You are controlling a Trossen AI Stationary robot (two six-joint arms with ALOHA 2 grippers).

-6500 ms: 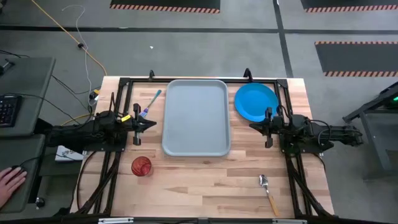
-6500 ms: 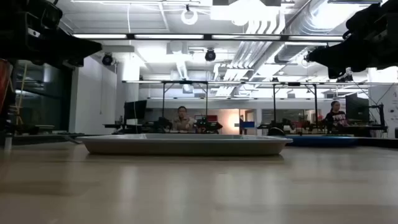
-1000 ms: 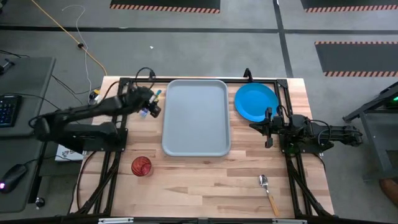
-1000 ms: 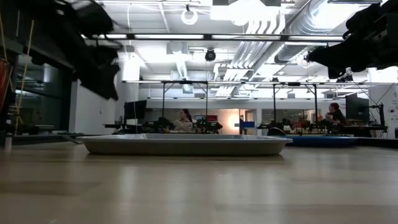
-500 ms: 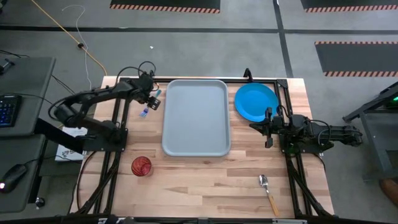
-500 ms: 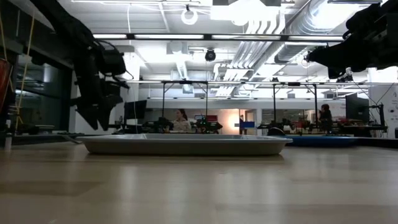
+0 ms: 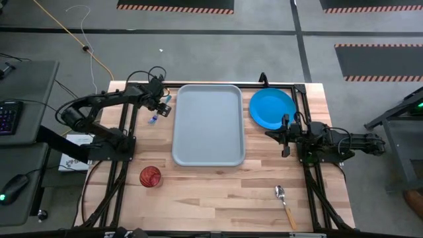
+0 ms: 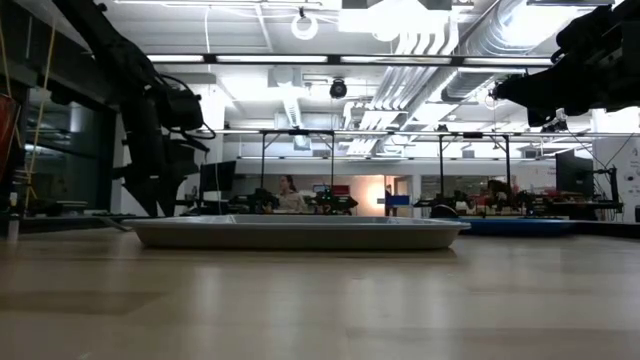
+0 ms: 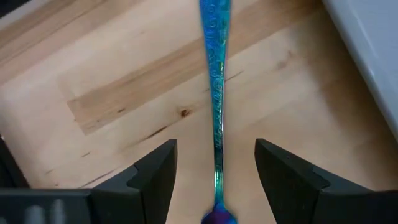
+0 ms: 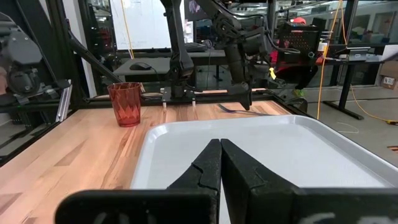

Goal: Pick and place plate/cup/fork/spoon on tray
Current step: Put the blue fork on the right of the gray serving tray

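The fork (image 9: 216, 93), light-blue handle and darker head, lies flat on the table just left of the tray's (image 7: 208, 125) far left corner. My left gripper (image 9: 216, 146) points down over it, open, with one finger on each side of the handle and neither touching it. In the high view the gripper (image 7: 158, 106) hides the fork's middle. The blue plate (image 7: 272, 108) lies right of the tray. The red cup (image 7: 150, 176) stands upright near left. The spoon (image 7: 285, 201) lies near right. My right gripper (image 7: 269, 133) waits shut, right of the tray.
The tray's raised rim (image 9: 367, 68) runs close beside the fork. Black frame rails (image 7: 125, 132) border the table's left and right sides. Bare wood lies between the tray and the near edge. People sit at desks in the room behind.
My left gripper has gone toward the table's far edge and down toward the fork. It has tipped from slanting forward to pointing down, and now stands low over the handle. The fork has not moved.
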